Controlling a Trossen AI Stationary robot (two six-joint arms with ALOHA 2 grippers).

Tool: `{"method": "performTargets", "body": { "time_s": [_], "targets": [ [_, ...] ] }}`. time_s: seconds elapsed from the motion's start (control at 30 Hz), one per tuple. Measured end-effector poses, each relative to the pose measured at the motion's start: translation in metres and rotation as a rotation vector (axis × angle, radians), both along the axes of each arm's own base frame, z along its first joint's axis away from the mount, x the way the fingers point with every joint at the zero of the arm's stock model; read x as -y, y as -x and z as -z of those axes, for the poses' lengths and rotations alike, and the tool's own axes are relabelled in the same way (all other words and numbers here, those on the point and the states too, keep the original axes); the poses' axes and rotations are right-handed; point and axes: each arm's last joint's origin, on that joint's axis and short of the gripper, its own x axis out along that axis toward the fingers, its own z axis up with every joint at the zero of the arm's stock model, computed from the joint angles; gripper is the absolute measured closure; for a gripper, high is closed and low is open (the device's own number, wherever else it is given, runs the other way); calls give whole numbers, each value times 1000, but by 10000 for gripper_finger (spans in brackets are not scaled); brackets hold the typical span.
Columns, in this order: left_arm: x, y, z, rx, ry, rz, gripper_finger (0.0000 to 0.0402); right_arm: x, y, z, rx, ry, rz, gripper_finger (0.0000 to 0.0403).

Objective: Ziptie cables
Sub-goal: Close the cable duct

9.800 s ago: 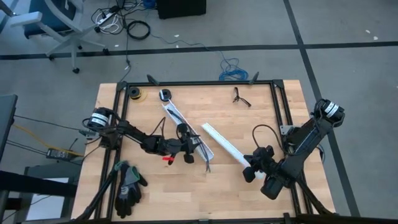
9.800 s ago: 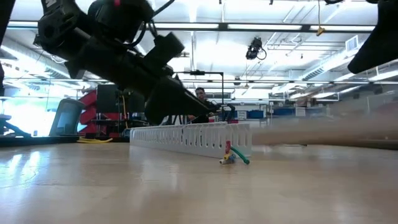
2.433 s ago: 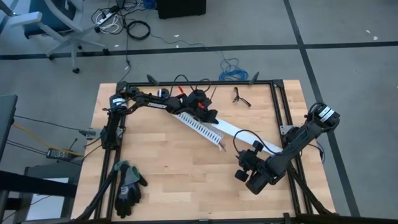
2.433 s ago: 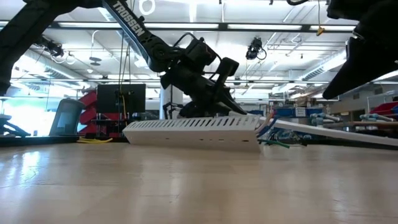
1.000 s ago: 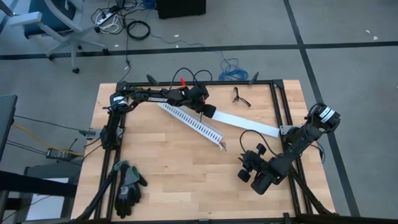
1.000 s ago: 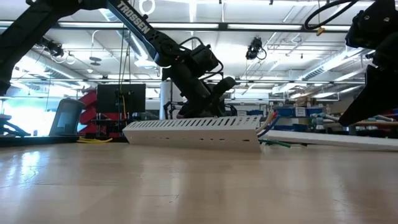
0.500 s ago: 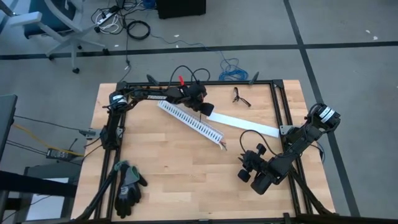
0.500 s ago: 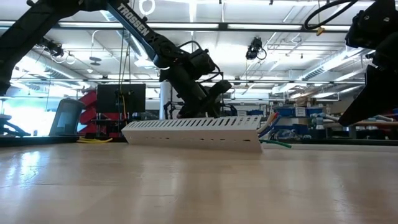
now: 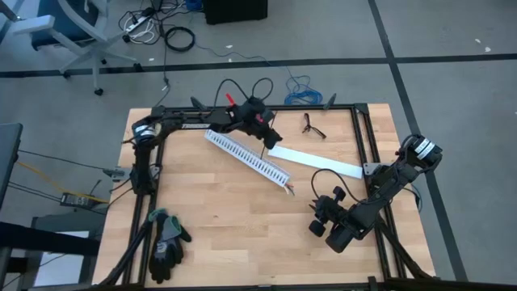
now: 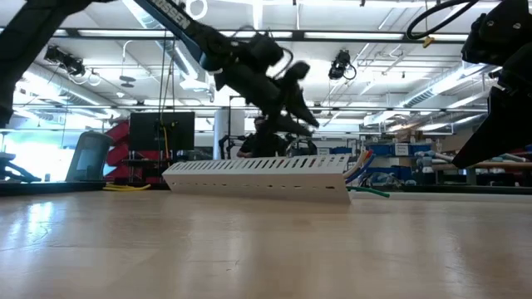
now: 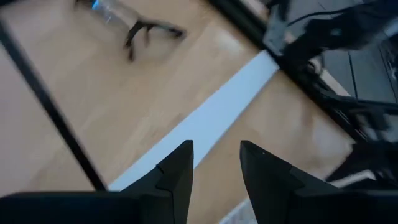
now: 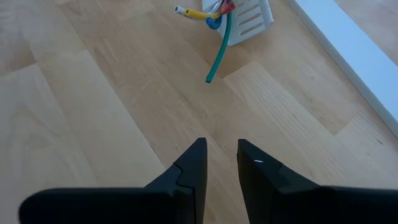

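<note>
near the table's far rail the left gripper [image 9: 269, 137] hovers narrowly parted, empty, above the flat white strip [image 9: 315, 161]

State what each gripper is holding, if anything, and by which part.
Nothing is held. The left gripper hangs above the flat white strip with fingers apart; the right gripper hangs over bare table, also empty.

A loose bundle of thin flexible cables [image 12: 214, 25] in mixed colours is seen protruding from the open end of a white slotted plastic channel [image 9: 246, 157] that lies flat on the wooden table. A green wire extends farthest, bent down onto the boards; yellow and red ends are fanned beside it. The bundle is untied and unheld.
</note>
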Motion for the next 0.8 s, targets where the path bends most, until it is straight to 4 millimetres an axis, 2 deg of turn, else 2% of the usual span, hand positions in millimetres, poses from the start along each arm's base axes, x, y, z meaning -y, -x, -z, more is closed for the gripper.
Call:
{"method": "performTargets", "body": {
  "time_s": [0.2,0.43,0.53,0.67,0.8],
  "targets": [
    [26,15,-49,51,-142,72,260,0,-1,0,7,-7,3,328],
    [76,44,-98,-35,-398,79,260,0,-4,0,18,-17,6,328],
    [95,49,-106,-61,-471,95,260,0,-5,-1,27,-10,2,328],
    [113,49,-106,-75,-503,106,260,0,-7,-1,45,1,-8,328],
    [123,53,-92,-58,-518,39,260,-1,-8,-2,55,-11,-10,327]
  ]
}}
